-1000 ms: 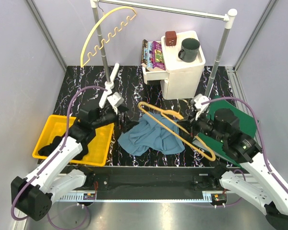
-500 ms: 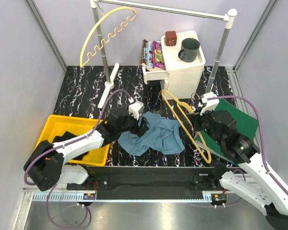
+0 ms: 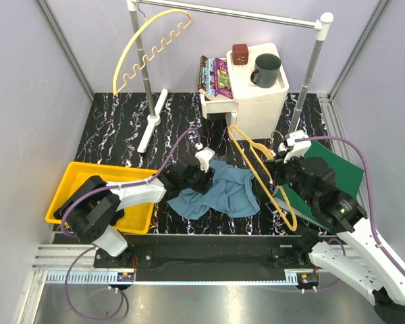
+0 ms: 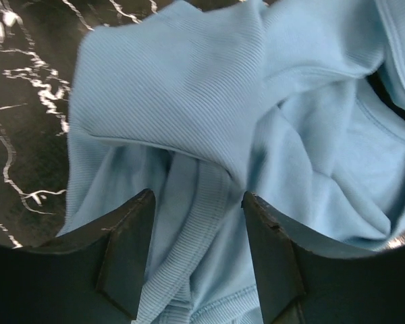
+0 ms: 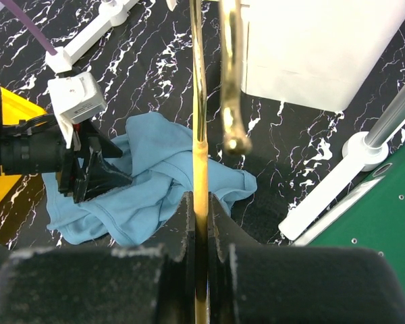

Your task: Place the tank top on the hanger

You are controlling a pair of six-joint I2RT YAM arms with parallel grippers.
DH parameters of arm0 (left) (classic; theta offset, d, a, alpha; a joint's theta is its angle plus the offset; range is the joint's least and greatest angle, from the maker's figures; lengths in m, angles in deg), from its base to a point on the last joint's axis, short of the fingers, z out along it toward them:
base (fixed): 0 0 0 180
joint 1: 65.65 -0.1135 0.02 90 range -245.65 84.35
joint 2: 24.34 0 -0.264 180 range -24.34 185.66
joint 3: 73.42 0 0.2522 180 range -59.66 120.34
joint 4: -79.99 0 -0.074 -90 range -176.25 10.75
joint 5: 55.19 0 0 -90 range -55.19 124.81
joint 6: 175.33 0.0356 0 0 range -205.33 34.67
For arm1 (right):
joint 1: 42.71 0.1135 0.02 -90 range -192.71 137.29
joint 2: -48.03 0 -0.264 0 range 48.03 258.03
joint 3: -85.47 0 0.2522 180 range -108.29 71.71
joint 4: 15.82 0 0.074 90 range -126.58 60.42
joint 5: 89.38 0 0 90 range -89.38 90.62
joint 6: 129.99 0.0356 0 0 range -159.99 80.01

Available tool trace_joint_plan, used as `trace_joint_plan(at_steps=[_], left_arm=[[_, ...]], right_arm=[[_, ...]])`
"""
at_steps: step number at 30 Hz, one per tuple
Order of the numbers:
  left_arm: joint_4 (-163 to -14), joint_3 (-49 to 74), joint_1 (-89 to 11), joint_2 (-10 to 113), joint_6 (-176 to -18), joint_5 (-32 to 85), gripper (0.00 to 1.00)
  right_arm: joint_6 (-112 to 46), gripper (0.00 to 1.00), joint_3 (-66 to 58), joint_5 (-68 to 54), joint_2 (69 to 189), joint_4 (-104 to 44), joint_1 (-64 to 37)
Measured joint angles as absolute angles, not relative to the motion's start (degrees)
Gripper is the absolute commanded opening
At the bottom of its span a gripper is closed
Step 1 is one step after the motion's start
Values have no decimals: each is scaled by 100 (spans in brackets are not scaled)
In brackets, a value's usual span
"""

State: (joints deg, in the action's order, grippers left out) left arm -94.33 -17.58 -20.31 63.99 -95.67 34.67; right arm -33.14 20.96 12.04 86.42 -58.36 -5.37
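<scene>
The teal-blue tank top lies crumpled on the black marbled table. My left gripper is open at its left upper edge. In the left wrist view the gripper straddles a ribbed hem fold of the tank top. My right gripper is shut on the orange-yellow hanger and holds it tilted above the tank top's right side. In the right wrist view the hanger runs up between the closed fingers, with the tank top and the left gripper below it.
A yellow bin with black cloth sits at the left. A white cabinet with a dark mug stands at the back. A clothes rack carries a pale yellow wavy hanger. A green mat lies under the right arm.
My left arm came down to the tank top's left edge. My right gripper turned the hanger from slanting over the tank top to standing steeply at its right.
</scene>
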Motion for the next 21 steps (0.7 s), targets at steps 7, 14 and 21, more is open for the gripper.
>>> trace_joint_plan(at_steps=[7, 14, 21], left_arm=[[-9370, -1576, -2031, 6509, -9576, 3698, 46], [-9387, -1576, -2018, 6541, -9633, 3642, 41], [-9509, -1576, -1994, 6609, -9707, 3438, 43]], right_arm=[[-3294, 0, 2096, 1202, 8629, -5836, -537], [-3265, 0, 2107, 1195, 8629, -5836, -537], [-3263, 0, 2114, 1189, 8644, -5836, -537]])
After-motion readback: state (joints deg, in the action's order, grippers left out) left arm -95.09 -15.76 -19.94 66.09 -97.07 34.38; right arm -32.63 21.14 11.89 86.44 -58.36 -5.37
